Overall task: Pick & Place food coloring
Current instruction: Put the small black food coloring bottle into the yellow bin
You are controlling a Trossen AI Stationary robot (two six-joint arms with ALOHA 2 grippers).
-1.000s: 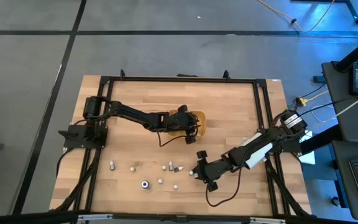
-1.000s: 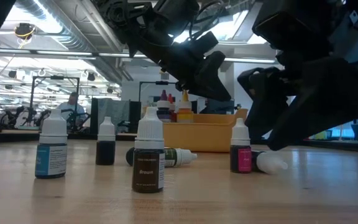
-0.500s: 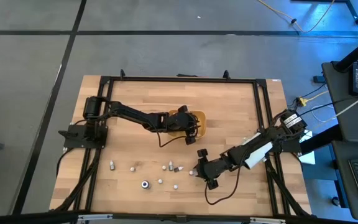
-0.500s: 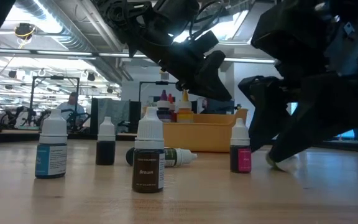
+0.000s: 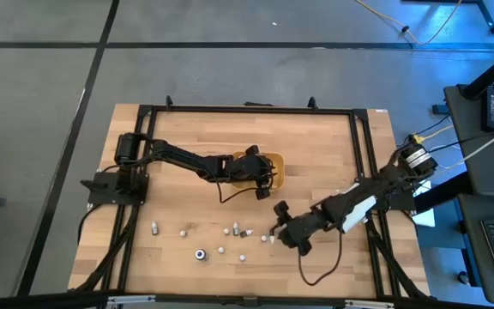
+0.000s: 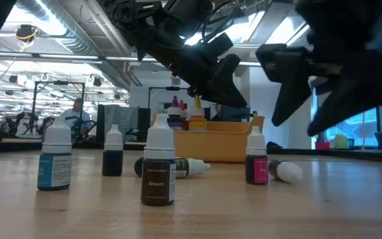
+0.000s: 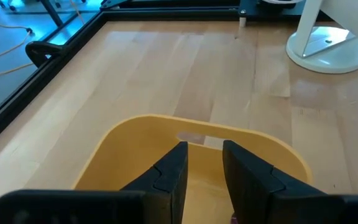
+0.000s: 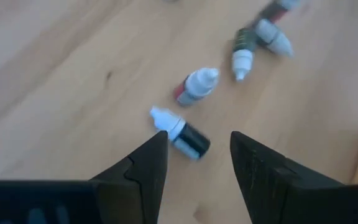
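Note:
Several tiny food coloring bottles (image 5: 221, 240) stand or lie on the wooden table's near half. In the low view a blue one (image 6: 55, 159), a dark one (image 6: 113, 153), a brown one (image 6: 158, 166) and a pink one (image 6: 256, 159) stand upright. A white-capped one (image 6: 284, 170) lies on its side. My right gripper (image 8: 197, 149) hangs open above that lying bottle (image 8: 182, 134), clear of it. My left gripper (image 7: 204, 152) is open by a narrow gap, with nothing in it, over the yellow tray (image 7: 135, 134), which holds a few upright bottles (image 6: 178, 113).
The tray (image 5: 273, 159) sits mid-table. A black frame (image 5: 247, 109) borders the tabletop. A white round base (image 7: 328, 37) stands beyond the tray in the left wrist view. More bottles (image 8: 244, 46) lie past the right gripper.
My right gripper has risen from table level beside the lying white-capped bottle and rolled about its own axis. The bottle still lies on the table. My left gripper has kept still.

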